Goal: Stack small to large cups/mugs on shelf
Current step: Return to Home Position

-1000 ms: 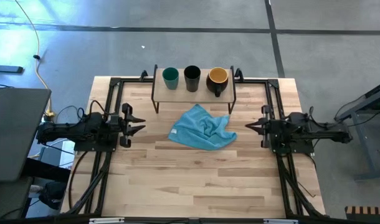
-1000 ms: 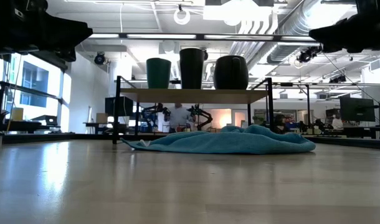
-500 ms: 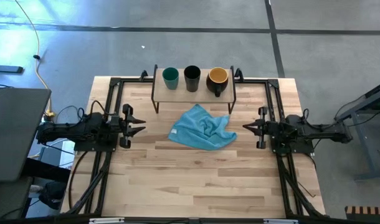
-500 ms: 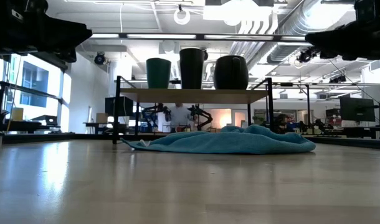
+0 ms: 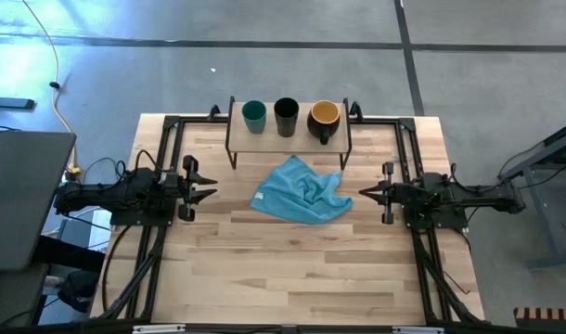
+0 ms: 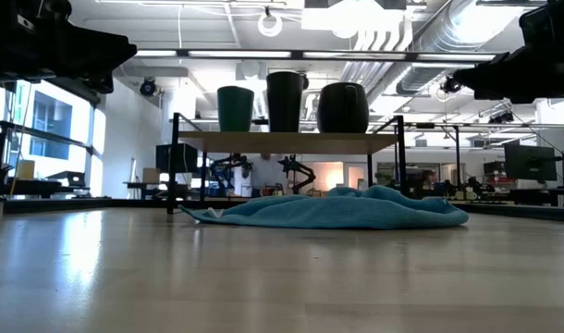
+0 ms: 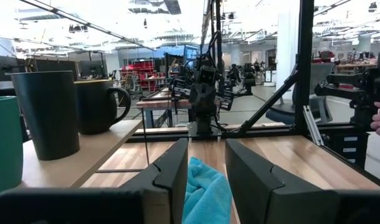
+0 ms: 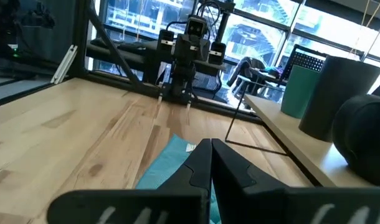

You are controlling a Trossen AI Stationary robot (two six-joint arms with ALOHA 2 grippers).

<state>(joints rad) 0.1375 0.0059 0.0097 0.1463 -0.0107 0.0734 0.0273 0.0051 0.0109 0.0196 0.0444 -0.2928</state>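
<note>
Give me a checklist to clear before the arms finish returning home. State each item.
1. Cups on the shelf: ok. The teal cup, black cup and mug stand upright in a row.
2. Order small to large: ok.
3. Left gripper empty: ok. It is open, at the table's left side.
4. Right gripper empty: ok. It is shut on nothing, at the right side.
5. Blue cloth clear of both grippers: ok. It lies between them.
</note>
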